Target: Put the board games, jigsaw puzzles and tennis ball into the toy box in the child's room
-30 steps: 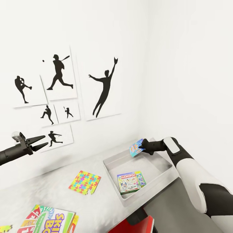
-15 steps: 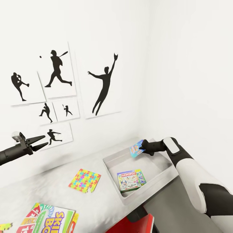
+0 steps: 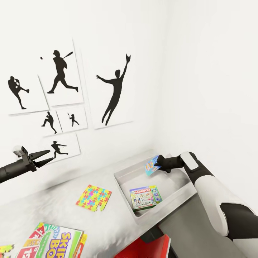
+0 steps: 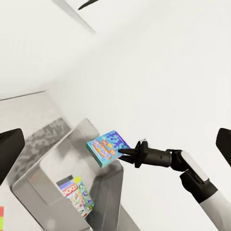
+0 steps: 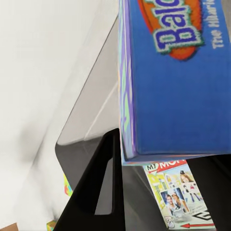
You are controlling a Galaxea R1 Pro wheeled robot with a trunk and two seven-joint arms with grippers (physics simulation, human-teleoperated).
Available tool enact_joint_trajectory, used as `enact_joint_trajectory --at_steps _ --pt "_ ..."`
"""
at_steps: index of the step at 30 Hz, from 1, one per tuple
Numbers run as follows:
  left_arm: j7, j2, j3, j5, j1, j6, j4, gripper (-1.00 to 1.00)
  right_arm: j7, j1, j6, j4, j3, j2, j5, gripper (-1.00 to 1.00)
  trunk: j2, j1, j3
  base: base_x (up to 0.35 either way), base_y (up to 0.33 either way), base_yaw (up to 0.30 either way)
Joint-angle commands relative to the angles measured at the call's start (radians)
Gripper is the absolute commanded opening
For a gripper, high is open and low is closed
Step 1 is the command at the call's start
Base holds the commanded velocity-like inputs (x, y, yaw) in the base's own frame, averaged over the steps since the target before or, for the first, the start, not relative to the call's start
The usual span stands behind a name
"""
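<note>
My right gripper [image 3: 157, 165] is shut on the edge of the blue-teal board game [image 3: 151, 165], holding it tilted above the far corner of the toy box [image 3: 121, 184]. The Monopoly board game [image 3: 145, 197] lies flat inside the box. One jigsaw puzzle [image 3: 94, 197] rests on the table [image 3: 53, 204] left of the box. The Skip-Bo board game [image 3: 53, 243] lies at the near left, with a corner of a second jigsaw puzzle [image 3: 5, 249] beside it. My left gripper [image 3: 50, 155] hovers open high over the table's left. The left wrist view shows the blue game [image 4: 108, 147].
Black athlete silhouette pictures [image 3: 113, 95] hang on the white wall behind the table. A lower dark grey cabinet top [image 3: 195, 224] adjoins the box on the right. Something red [image 3: 147, 249] sits below the table's near edge.
The whole view has shifted a little, so the camera moved. Both arms keep their poses and the blue game stays over the box corner.
</note>
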Motion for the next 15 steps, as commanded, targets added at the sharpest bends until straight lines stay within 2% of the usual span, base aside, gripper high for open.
enact_joint_trajectory --at_steps 1,15 --pt "-0.003 0.000 0.000 0.001 -0.001 0.011 0.000 1.00 -0.011 -0.001 0.003 -0.001 -0.002 0.002 -0.011 -1.00 -0.002 0.000 -0.004 0.000 0.000 0.000" --pt "-0.002 0.000 0.002 0.001 -0.001 0.011 0.000 1.00 -0.011 -0.001 0.002 -0.001 -0.002 0.017 -0.011 -1.00 -0.002 0.000 -0.027 0.000 0.000 0.000"
